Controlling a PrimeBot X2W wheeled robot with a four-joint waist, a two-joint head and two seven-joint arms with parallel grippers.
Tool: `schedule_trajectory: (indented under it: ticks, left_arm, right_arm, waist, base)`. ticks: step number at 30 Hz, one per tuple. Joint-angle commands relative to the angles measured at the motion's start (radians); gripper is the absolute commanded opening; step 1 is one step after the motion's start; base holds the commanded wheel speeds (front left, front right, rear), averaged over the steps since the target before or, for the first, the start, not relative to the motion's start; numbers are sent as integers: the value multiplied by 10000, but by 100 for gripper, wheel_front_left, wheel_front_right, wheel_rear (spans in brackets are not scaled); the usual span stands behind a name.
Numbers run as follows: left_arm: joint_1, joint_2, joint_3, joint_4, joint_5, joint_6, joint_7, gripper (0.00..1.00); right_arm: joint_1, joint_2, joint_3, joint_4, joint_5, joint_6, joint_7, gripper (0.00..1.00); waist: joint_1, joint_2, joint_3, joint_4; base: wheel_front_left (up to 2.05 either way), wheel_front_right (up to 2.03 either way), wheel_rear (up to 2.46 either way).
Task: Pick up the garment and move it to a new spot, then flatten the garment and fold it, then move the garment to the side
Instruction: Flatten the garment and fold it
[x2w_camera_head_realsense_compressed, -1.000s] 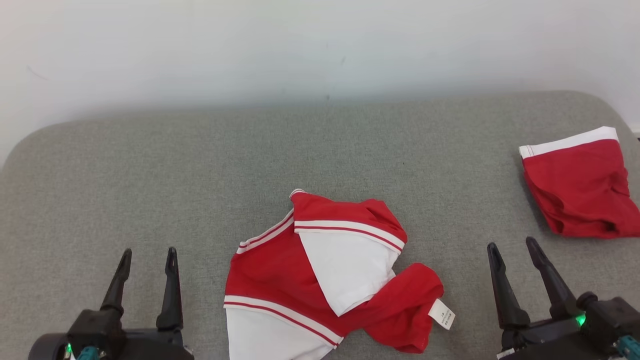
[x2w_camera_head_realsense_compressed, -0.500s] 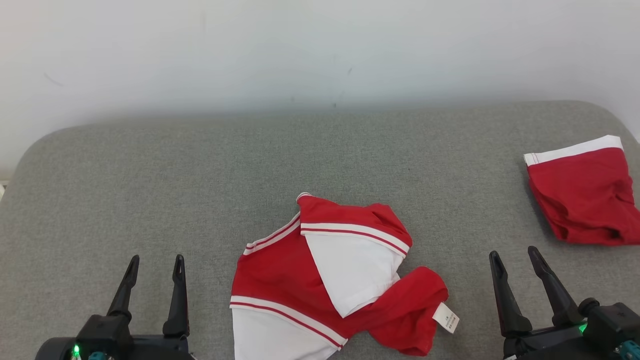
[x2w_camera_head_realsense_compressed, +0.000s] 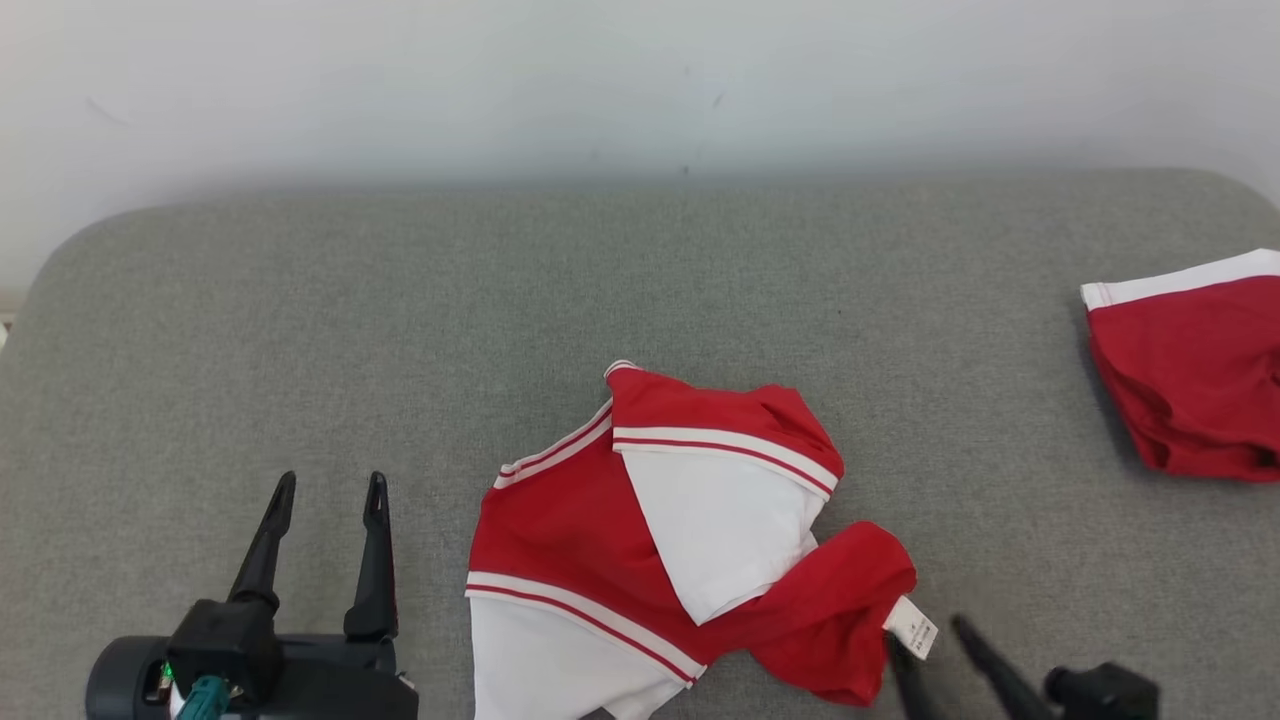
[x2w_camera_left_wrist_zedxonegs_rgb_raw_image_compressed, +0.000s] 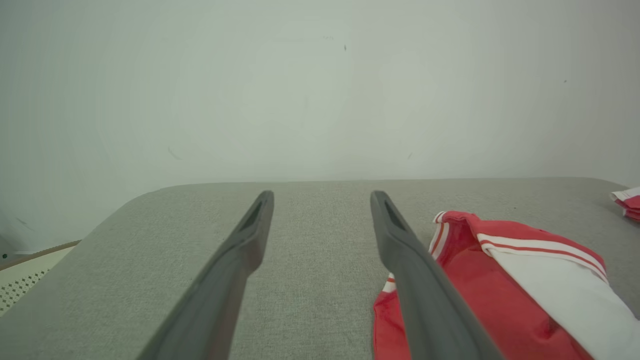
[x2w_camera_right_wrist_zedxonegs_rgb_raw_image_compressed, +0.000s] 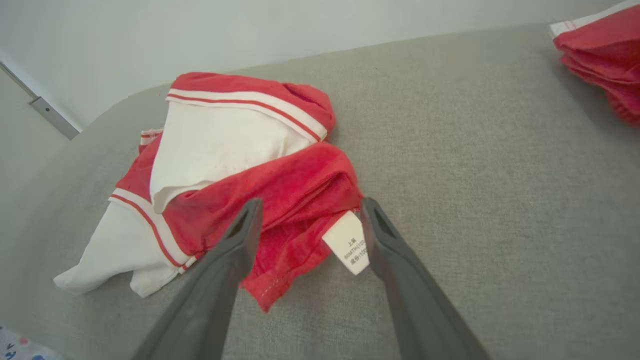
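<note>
One crumpled red-and-white knit garment, lying front-centre on the grey fabric cushion. I'd pinch the red fold beside its white care label, catching cloth, not tag. Right gripper: low, fingers spread, framing that fold. Left gripper: spread, empty, near the garment's left edge.

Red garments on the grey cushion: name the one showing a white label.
The crumpled red-and-white garment in the middle: its label pokes out at its lower right corner. The folded red garment at far right shows a white band, no label.
</note>
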Motion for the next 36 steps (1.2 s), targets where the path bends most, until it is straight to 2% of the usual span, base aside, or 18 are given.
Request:
schedule_trajectory:
  ticks: [1, 6, 13, 14, 15, 23, 30, 34, 36]
  left_arm:
    - [-152, 2, 11, 21, 42, -23, -50, 100]
    - [-392, -170, -85, 127, 40, -82, -118, 100]
    - [-691, -374, -200, 330, 72, -214, -203, 100]
    - [-745, -394, -207, 356, 72, -241, -207, 100]
    - [-781, -411, -209, 377, 76, -237, -210, 100]
    - [-917, -562, -79, 469, 78, -246, -269, 100]
    - [-931, -712, 48, 382, 152, -330, -280, 100]
    - [-987, -822, 141, 344, 225, -419, -263, 100]
    - [-1019, -868, 185, 346, 262, -442, -263, 100]
  right_arm:
    - [82, 5, 69, 40, 63, -9, 56, 100]
    - [221, 2, 569, 495, 491, -9, 345, 100]
    - [-517, 5, 772, 1286, 1141, -7, 208, 100]
    - [-645, 0, 779, 1376, 1050, -9, 157, 45]
    - [-756, -3, 793, 1450, 981, -9, 115, 0]
    - [-1198, -430, 290, 1078, -185, -9, -166, 0]
    - [-1768, -1573, -29, 268, -1523, -9, -645, 0]
    - [-2522, -2461, -95, 289, -1963, -9, -1120, 0]
    - [-2768, -2660, -174, 495, -2044, -9, -1402, 0]
  waist:
    - [-1, 0, 137, 60]
    - [-1, 0, 478, 141]
    - [-1, 0, 843, 241]
    - [-1, 0, 889, 265]
    - [-1, 0, 928, 281]
    - [-1, 0, 1071, 326]
    - [-1, 0, 1121, 312]
    - [-1, 0, 1231, 337]
    - [-1, 0, 1278, 356]
  base:
    - [0, 0, 0]
    - [0, 0, 0]
    - [0, 0, 0]
    - [0, 0, 0]
    - [0, 0, 0]
    - [0, 0, 0]
    - [0, 0, 0]
    - [0, 0, 0]
    - [0, 0, 0]
